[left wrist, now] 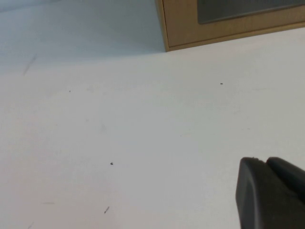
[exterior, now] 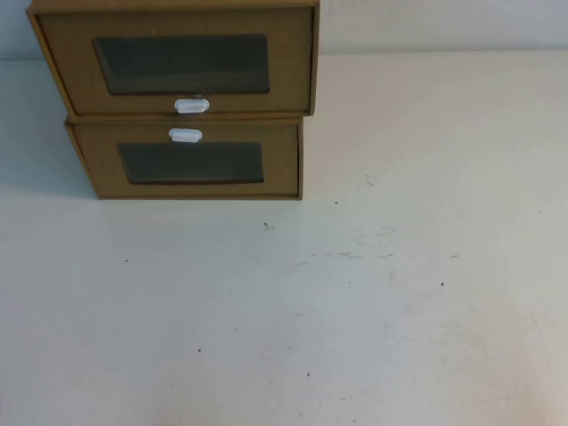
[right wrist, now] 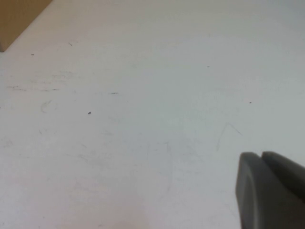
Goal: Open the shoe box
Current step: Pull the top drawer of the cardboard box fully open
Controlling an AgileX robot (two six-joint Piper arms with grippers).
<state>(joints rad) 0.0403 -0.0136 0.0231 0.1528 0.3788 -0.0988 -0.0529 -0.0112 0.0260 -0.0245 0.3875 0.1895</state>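
White table point(exterior: 373, 311) | shoe boxes point(exterior: 288, 80) stacked | left gripper point(left wrist: 265, 161), right gripper point(right wrist: 261, 154) above table, jaws together

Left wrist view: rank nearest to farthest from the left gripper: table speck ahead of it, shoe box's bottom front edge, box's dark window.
Left gripper, shut, hovers over the table short of the shoe box.
1. Speck: on the table, ahead.
2. Bottom front edge: where box meets table.
3. Dark window: higher on the front.
Right gripper, shut, over table too.
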